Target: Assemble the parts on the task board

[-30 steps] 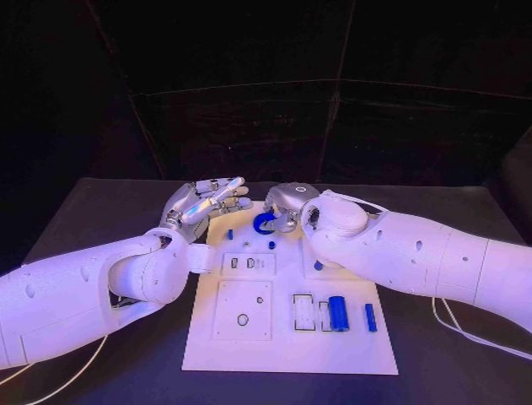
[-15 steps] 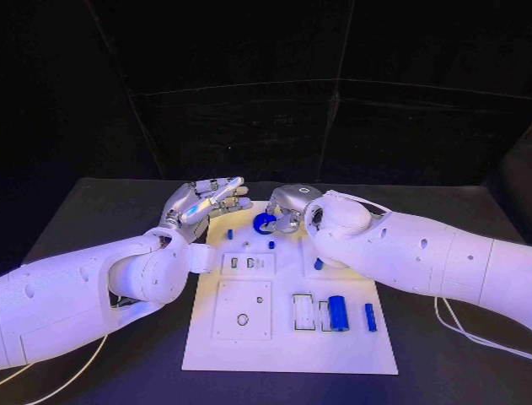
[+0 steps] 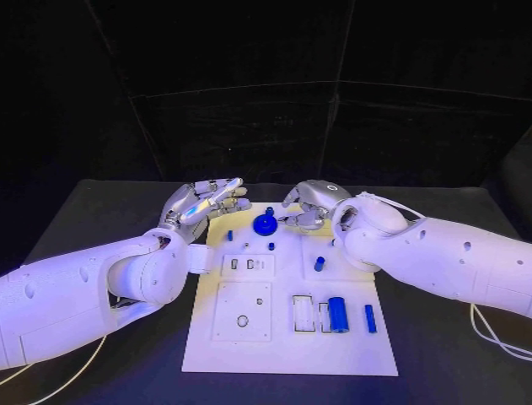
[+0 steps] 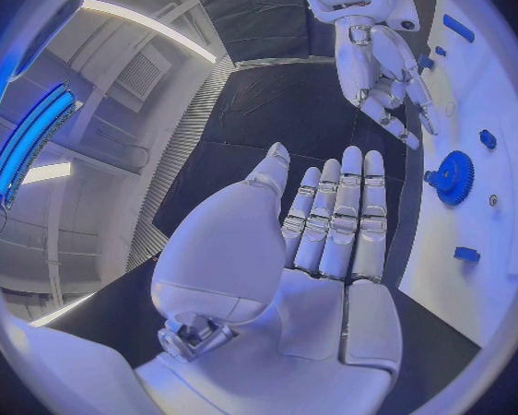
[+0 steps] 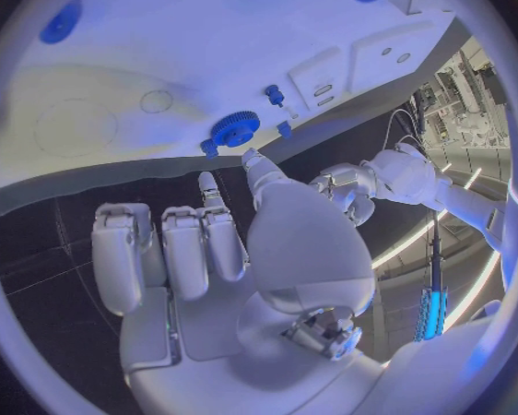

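One second ago the right hand (image 3: 311, 202) held the blue gear (image 3: 265, 224); now it has let go and drawn back, fingers apart. That gear sits on the white board (image 3: 290, 354), upper centre. Left hand (image 3: 205, 202) hovers empty and spread, so this part looks placed.

Two smooth white arms, rounded wrist joints, silver segmented left hand (image 3: 202, 205), right hand (image 3: 312, 202), thin white cables

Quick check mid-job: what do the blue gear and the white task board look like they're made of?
Blue toothed gear: looks like matte plastic, uniform saturated colour, crisp moulded or printed teeth, no metallic glint. White flat task board: probably plastic or painted sheet, smooth and even with clean cut recesses; which one can't be settled from these views.
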Tool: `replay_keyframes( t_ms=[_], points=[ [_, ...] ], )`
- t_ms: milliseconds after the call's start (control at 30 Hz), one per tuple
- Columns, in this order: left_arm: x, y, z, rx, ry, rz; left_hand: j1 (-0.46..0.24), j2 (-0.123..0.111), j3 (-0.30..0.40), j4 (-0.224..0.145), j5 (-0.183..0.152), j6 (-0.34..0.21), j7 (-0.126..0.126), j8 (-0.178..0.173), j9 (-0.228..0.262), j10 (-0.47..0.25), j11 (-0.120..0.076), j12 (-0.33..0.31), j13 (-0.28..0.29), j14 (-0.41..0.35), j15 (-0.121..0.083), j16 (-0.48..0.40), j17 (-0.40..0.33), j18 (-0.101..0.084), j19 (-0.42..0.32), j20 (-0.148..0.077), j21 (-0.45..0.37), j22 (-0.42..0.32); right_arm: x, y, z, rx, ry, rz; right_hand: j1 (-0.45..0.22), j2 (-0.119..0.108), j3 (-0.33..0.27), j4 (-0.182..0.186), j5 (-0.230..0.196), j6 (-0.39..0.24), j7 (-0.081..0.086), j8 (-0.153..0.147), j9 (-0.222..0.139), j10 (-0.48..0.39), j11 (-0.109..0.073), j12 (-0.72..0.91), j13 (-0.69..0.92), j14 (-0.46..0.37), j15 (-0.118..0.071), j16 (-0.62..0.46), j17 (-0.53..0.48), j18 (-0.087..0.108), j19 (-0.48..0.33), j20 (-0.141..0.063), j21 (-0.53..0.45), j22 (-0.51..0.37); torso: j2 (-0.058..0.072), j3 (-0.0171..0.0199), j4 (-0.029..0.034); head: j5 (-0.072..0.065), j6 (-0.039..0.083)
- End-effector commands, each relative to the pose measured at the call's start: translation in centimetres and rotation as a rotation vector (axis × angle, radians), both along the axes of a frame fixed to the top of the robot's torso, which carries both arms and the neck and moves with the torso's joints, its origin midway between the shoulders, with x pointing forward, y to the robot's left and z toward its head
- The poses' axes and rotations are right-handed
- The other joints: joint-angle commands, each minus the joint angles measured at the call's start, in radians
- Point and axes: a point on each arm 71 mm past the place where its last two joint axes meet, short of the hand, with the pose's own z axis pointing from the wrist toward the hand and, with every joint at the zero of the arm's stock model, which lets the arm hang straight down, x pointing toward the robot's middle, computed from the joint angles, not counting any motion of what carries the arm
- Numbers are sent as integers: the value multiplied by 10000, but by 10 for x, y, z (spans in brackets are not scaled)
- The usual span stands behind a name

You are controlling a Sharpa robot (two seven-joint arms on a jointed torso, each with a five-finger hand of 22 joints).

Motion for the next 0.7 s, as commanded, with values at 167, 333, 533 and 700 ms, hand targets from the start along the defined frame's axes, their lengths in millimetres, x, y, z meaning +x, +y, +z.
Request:
replay_keyframes(
  t_ms=[167,333,533,700],
  points=[
    [1,3,1,-19,-113,-4,-64,42,-62,-31,8,-15,32,-33,-2,-21,-3,-28,-6,91,-8,-74,18,140,95,-1,-53,-17,-3,-60,13,2705,620,381,769,-76,117,-570,-217,272,-63,78,49,694,-5,-213,2089,826,-57,-92,1647,-81,552,-3,-97,2021,-48,27,-99,-91,90],
    [2,3,1,-10,-132,27,-64,41,-64,-33,8,-14,30,-34,-2,-19,-4,-29,-6,92,-8,-75,18,141,96,-1,-54,-18,-1,-105,16,3327,757,104,1210,-399,0,-1020,-343,155,-90,-13,3,598,-40,-368,1966,797,-97,-155,1532,-25,366,-55,-189,1783,-76,71,-206,-88,109],
    [4,2,0,-10,-143,34,-62,40,-65,-36,8,-13,27,-34,-1,-17,-5,-29,-5,93,-9,-77,19,141,98,-1,-56,-19,4,-136,14,3295,1034,-240,1428,-529,-114,-1254,-403,-53,-110,-76,-19,525,-66,-471,1886,833,-78,-104,1668,-27,370,-54,-193,1788,-62,127,-216,-232,99],
    [5,-1,-1,-38,-141,-28,-62,40,-65,-36,8,-13,27,-34,-1,-17,-5,-29,-5,93,-9,-77,19,141,98,-1,-56,-19,11,-147,9,3038,1286,-455,1531,-507,-121,-1336,-398,-93,-103,-65,-14,519,-62,-469,1889,845,-71,-86,1715,-29,377,-45,-191,1797,-55,78,-156,-353,57]
  ],
)
